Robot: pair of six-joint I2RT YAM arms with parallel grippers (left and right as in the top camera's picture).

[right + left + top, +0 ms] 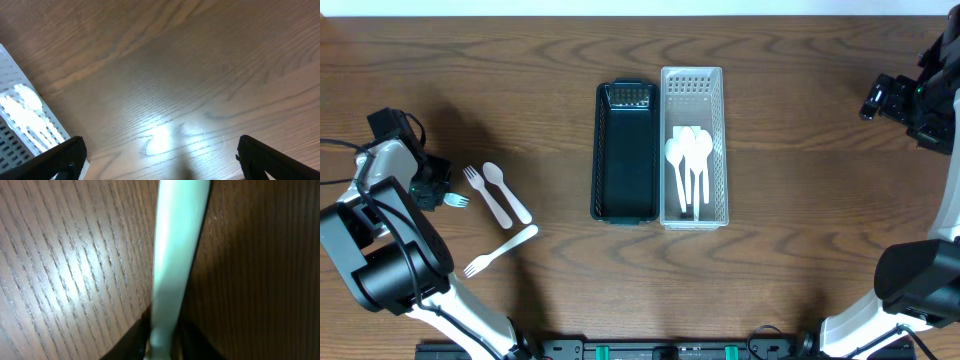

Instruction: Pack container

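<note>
My left gripper point(432, 186) is at the table's left and is closing on the handle of a white fork point(455, 200), whose tines point right. In the left wrist view the fork's handle point(175, 255) runs up from between the jaws point(162, 342), low over the wood. A black container point(610, 150) and a white slotted container point(717, 150) stand side by side at the centre. The white one holds several white spoons point(688, 155). My right gripper point(880, 100) is open and empty at the far right; in its wrist view point(160, 155) it hangs over bare wood.
On the table right of my left gripper lie a white fork point(485, 195), a white spoon point(505, 190) and another white fork point(502, 250). The white container's corner point(20, 115) shows at the left of the right wrist view.
</note>
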